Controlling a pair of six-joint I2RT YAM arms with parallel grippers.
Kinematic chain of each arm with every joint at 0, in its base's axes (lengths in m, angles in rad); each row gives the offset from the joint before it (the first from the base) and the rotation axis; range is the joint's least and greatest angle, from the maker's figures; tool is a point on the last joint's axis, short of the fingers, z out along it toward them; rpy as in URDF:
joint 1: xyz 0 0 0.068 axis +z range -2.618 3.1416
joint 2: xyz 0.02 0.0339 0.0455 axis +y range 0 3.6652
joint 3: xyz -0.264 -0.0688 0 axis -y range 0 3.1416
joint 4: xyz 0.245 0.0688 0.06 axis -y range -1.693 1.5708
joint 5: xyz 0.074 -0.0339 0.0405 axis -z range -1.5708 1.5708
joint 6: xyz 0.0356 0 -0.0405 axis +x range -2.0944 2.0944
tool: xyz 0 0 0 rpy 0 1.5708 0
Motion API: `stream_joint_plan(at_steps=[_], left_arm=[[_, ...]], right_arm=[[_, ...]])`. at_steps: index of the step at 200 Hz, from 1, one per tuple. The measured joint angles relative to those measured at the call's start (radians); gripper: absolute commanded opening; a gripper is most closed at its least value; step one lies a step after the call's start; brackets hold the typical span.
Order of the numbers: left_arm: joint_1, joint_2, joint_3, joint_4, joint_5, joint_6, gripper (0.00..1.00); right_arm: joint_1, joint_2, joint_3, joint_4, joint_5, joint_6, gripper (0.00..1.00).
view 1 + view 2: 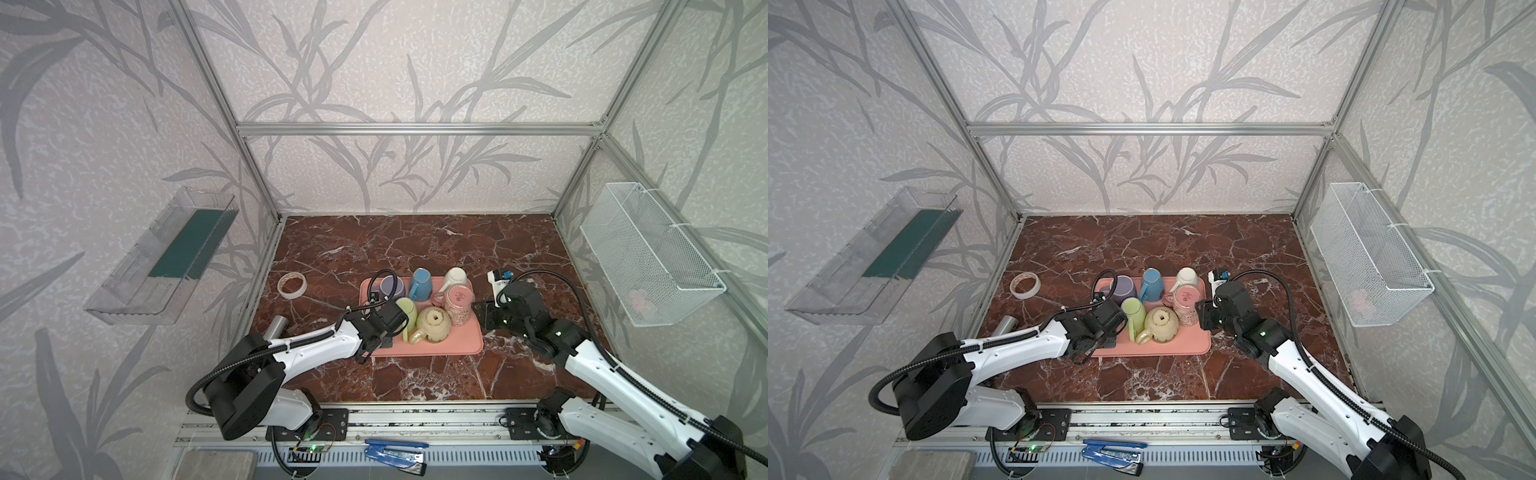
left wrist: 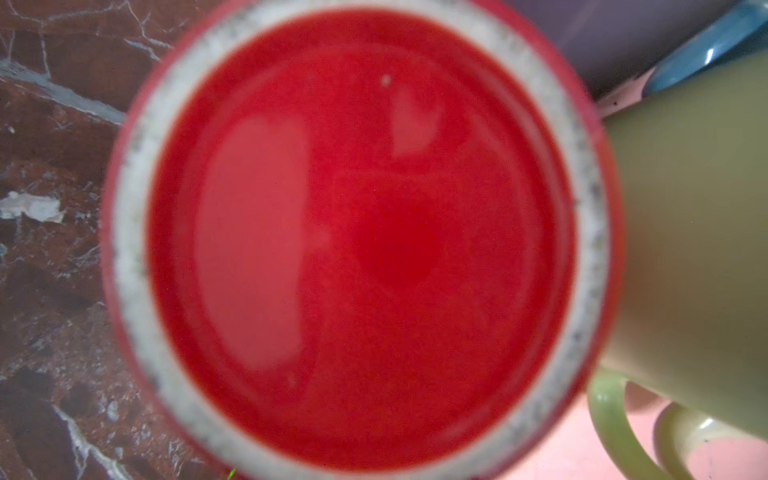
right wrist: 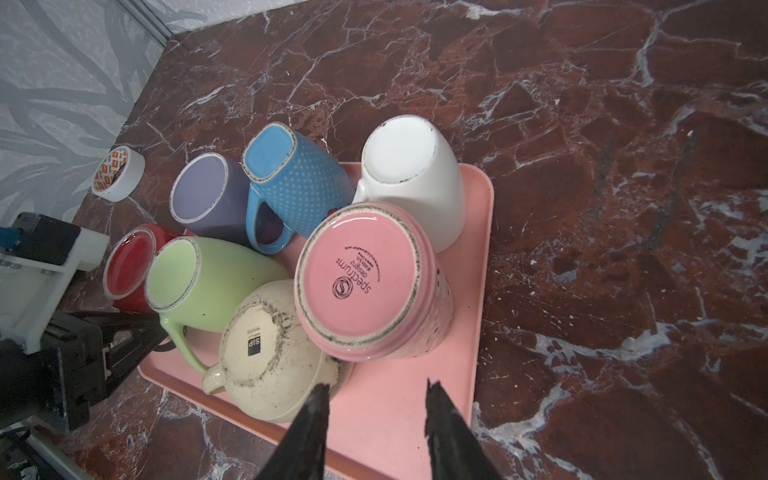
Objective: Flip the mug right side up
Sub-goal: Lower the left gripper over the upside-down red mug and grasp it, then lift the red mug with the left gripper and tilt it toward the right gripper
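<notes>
The left gripper (image 3: 141,328) sits low against the red mug (image 3: 126,262), its dark fingers reaching in at the mug's near side. From here I cannot tell whether they are clamped on the wall or a handle, or only alongside it. The left wrist view doesn't help, since the mug's red base (image 2: 361,241) fills nearly the whole of it.

That red mug looks like the 1 being worked on. It stands base up at the end of the pink tray (image 3: 467,316) nearest the left arm, just beside the green mug (image 3: 208,278). I cannot make out whether it rests fully on the tray or partly on the marble table (image 3: 582,208).

The right gripper (image 3: 376,385) hangs released and empty above the tray's right end, close to the pink mug.

As I see it, the grasp comes first and the flip has not begun. To do it well, I'd want the fingers seated firmly before any lift. Glazed ceramic is slick and heavy, and a shallow pinch could let it swing. I'd raise it straight up, clear of the green mug's handle (image 3: 183,345), then roll the wrist a half turn and set it down on open marble. The right arm is best kept where it is.
</notes>
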State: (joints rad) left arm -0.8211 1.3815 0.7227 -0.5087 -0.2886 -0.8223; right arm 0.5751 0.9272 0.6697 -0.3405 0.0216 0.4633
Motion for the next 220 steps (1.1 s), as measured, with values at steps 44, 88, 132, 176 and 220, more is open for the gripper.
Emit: stream_joint_plan(at_steps=[44,88,132,176,220], left_arm=[[0.003,-0.027,0.0,-0.018,0.017,0.002,0.0],[0.003,-0.081,0.0,-0.037,0.031,0.003,0.0],[0.005,-0.198,-0.02,-0.037,0.034,0.017,0.0],[0.005,-0.332,-0.038,-0.036,0.037,0.019,0.0],[0.005,-0.461,-0.053,-0.033,0.064,0.019,0.0]], right_arm=[[0.0,0.0,-0.008,0.009,-0.009,-0.001,0.4],[0.0,0.0,-0.027,0.031,-0.042,-0.005,0.4],[0.0,-0.005,-0.037,0.056,-0.087,-0.018,0.4],[0.0,0.004,-0.039,0.082,-0.136,-0.023,0.4],[0.001,0.005,-0.053,0.13,-0.216,-0.031,0.4]])
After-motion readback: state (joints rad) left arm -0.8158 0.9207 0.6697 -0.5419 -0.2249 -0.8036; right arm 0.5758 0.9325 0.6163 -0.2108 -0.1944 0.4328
